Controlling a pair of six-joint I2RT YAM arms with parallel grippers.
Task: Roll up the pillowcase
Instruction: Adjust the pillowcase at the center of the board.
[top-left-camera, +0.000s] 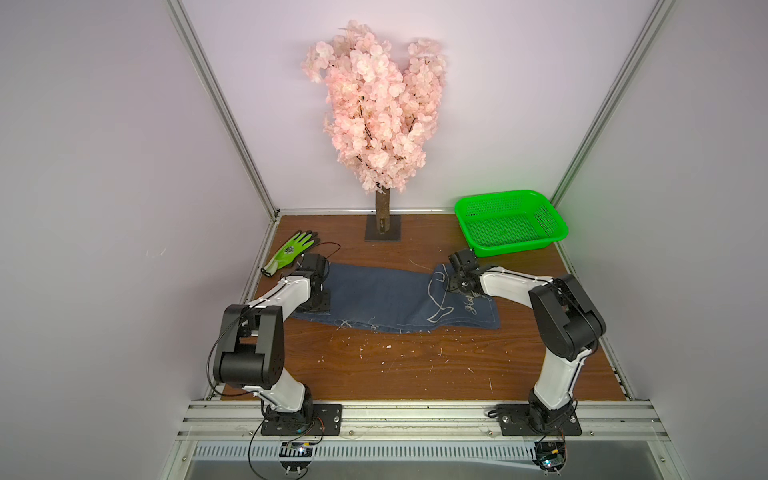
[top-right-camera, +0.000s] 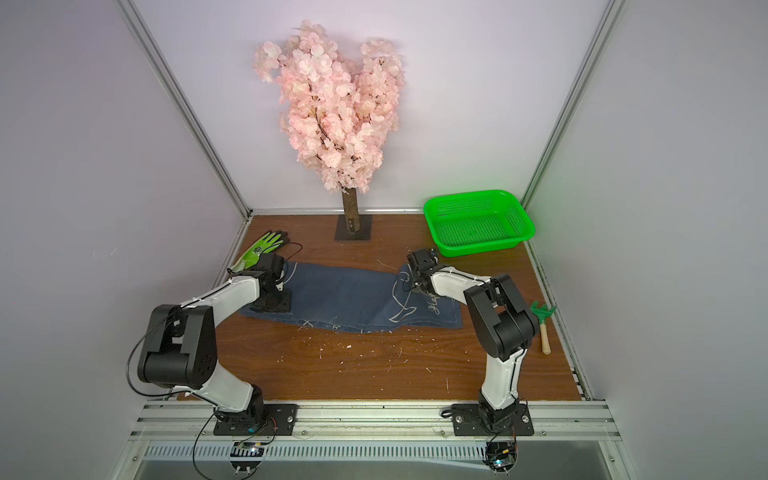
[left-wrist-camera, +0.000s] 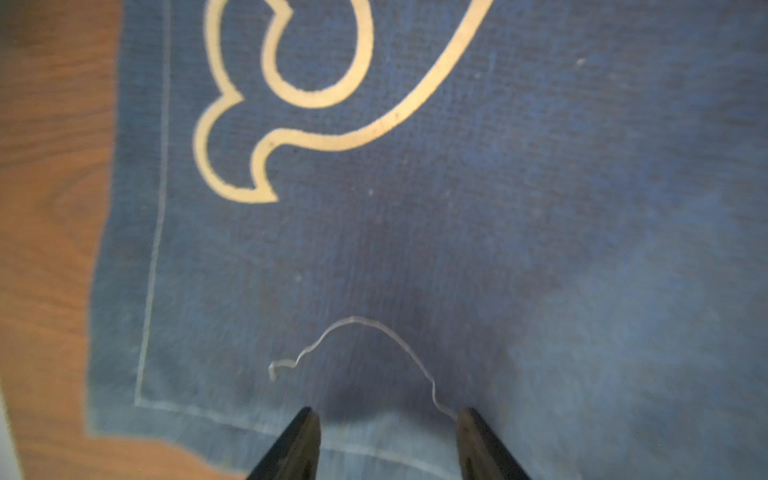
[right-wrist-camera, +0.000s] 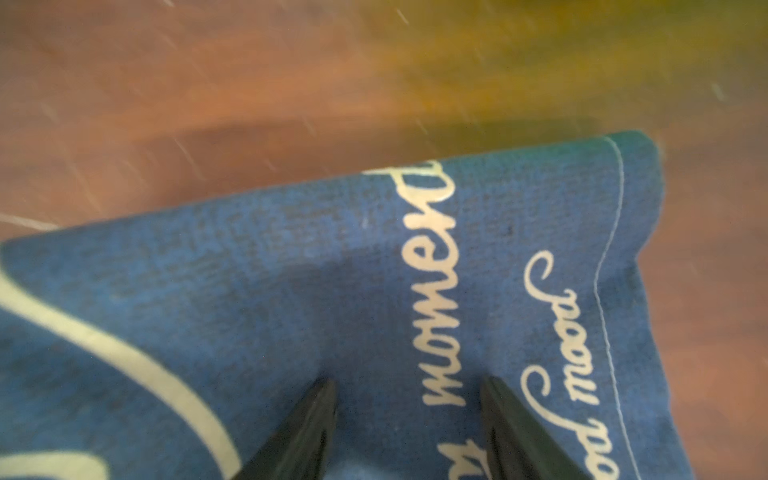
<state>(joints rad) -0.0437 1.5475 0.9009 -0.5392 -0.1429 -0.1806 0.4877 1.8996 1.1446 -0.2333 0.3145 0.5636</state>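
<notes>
We see pale lilac walls (top-left-camera: 104, 124) on three sides, joined by aluminium corner posts (top-left-camera: 226, 112). The brown wood-grain tabletop (top-left-camera: 395, 374) shows white scuffs under even light. A pink blossom tree (top-left-camera: 374, 104) stands far centre, a green basket (top-left-camera: 519, 245) far right.

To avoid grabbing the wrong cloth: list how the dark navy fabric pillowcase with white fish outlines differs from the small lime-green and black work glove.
Colour: the pillowcase is navy with white drawings; the glove is lime-green with black fingertips.
Size: the pillowcase is far larger than the glove.
Place: the pillowcase spreads across mid-table; the glove lies by the far-left edge.
Both lie on the wooden table.
</notes>
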